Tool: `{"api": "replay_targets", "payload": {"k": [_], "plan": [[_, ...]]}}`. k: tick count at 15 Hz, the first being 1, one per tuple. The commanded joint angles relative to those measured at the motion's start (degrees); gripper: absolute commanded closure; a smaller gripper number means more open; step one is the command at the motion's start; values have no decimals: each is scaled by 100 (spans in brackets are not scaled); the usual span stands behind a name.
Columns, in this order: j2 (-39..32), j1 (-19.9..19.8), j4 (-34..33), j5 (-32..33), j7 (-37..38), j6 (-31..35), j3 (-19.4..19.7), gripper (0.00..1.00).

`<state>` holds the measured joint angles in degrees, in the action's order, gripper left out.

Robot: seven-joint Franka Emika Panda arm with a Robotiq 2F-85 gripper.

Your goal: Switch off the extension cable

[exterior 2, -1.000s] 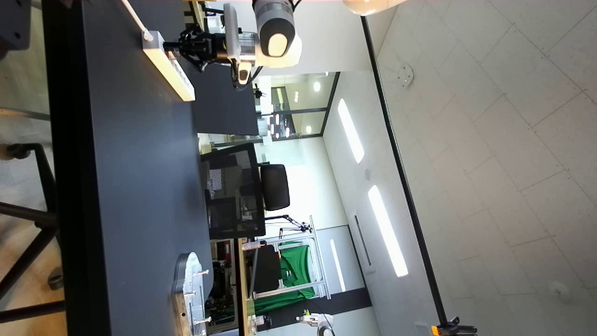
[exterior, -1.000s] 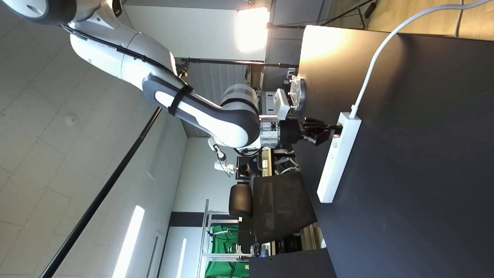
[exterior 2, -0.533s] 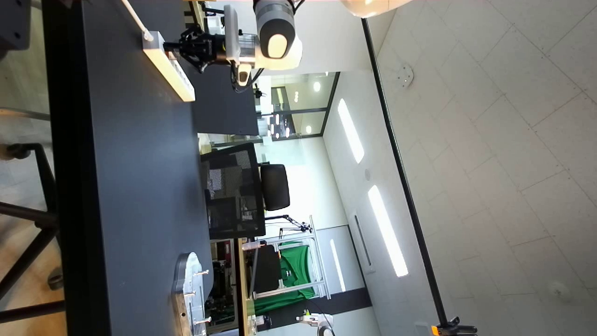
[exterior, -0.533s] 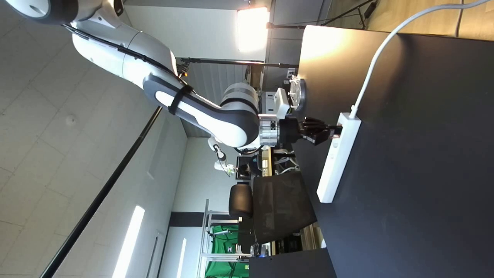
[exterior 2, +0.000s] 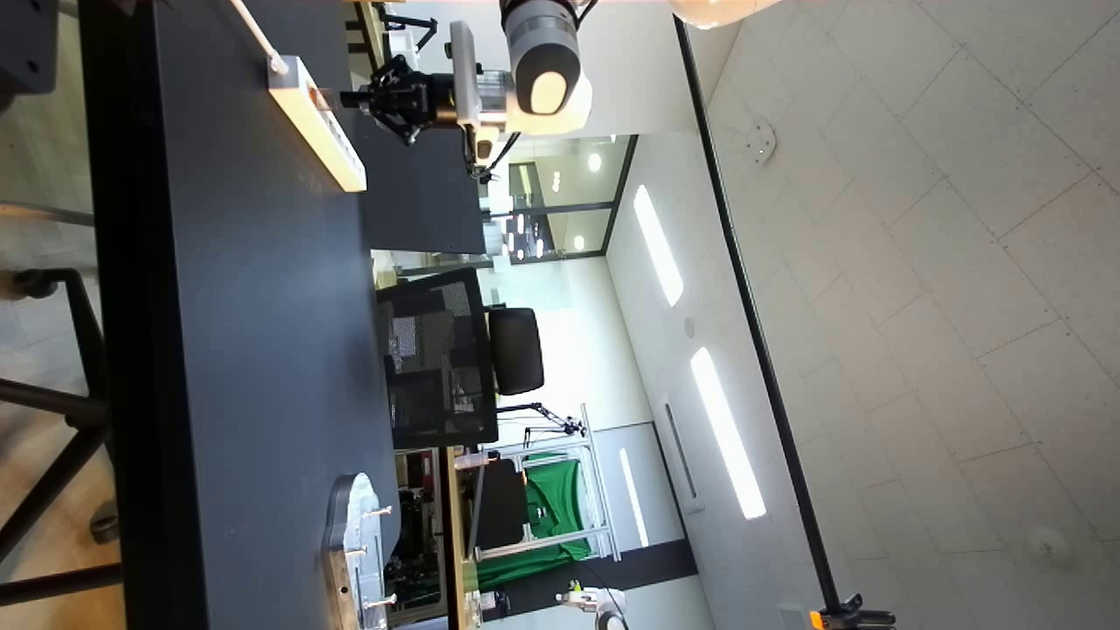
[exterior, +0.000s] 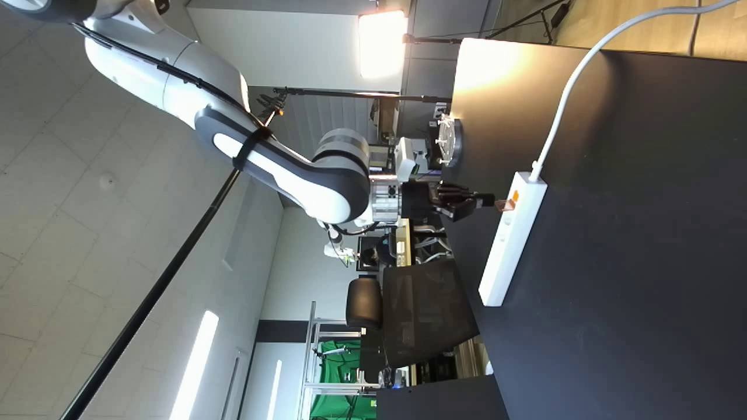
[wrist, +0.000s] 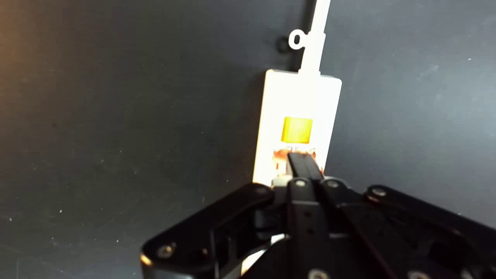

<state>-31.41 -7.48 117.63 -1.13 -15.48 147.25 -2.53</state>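
Note:
The extension cable is a long white power strip (exterior: 509,251) lying on the dark table, and it shows in both exterior views (exterior 2: 317,131). Its cord leaves the end nearest my gripper. In the wrist view the strip (wrist: 286,95) has a yellow-orange switch (wrist: 297,130) near the cord end. The switch (exterior: 515,196) also shows orange in an exterior view. My gripper (exterior: 493,200) is shut, with its fingers together and nothing seen between them. It hangs a little above the strip, apart from it, in both exterior views (exterior 2: 346,99). In the wrist view my fingertips (wrist: 302,157) cover part of the strip below the switch.
A clear reddish piece (exterior: 505,205) stands up from the strip beside the switch and close to my fingertips. The white cord (exterior: 563,96) curves off over the table edge. A round clear-topped object with pegs (exterior 2: 359,551) sits on the table, away from the strip.
My gripper has moved up and away from the strip. Earlier its fingertips were down at the switch end and hid the switch; now a gap shows and the switch is visible.

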Motion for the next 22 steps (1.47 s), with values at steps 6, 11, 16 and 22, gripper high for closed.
{"api": "replay_targets", "payload": {"k": [6,11,16,22], "plan": [[438,-87,-72,16,-317,-815,59,61],[451,-125,-92,-11,-404,-891,101,27],[370,-113,-47,-1,-380,-752,126,0],[330,-108,-48,2,-383,-746,127,0]]}}
